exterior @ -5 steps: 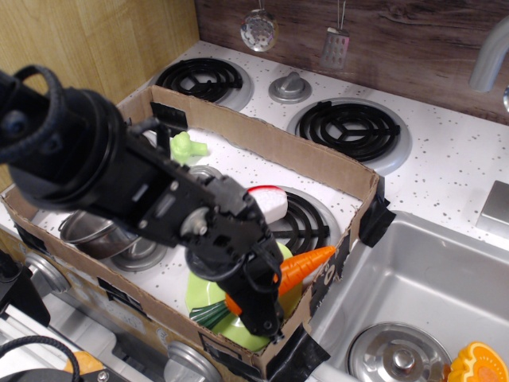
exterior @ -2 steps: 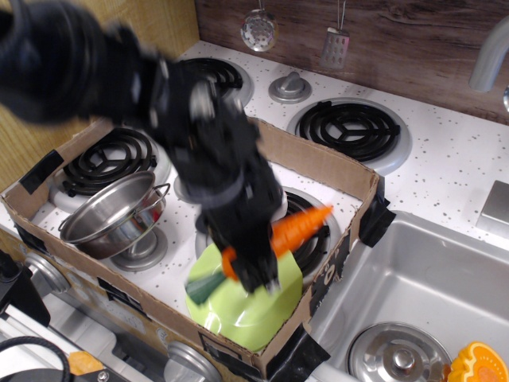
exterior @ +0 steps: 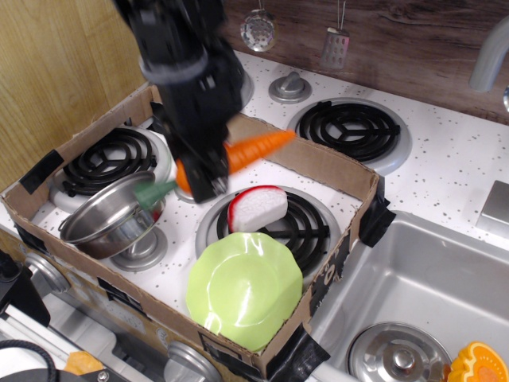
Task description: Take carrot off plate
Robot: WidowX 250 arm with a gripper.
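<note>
While the black robot gripper hangs above the stove top, its fingers are pinched on the glossy orange plastic toy carrot, gripping it near the thick end. That carrot is lifted clear of everything, lying roughly level with its tapered tip toward the right and its dark green stem end poking out left, just above the shiny steel pot with wire handles. Well apart from it, lower down, sits the round lime-green plastic plate with a wavy scalloped rim, bare on top, in the front corner of the shallow brown cardboard tray that fences in the burners. Between plate and carrot, a white toy piece with a red edge rests on the black coil burner. Beside the tray, a steel sink holds a round lid.
</note>
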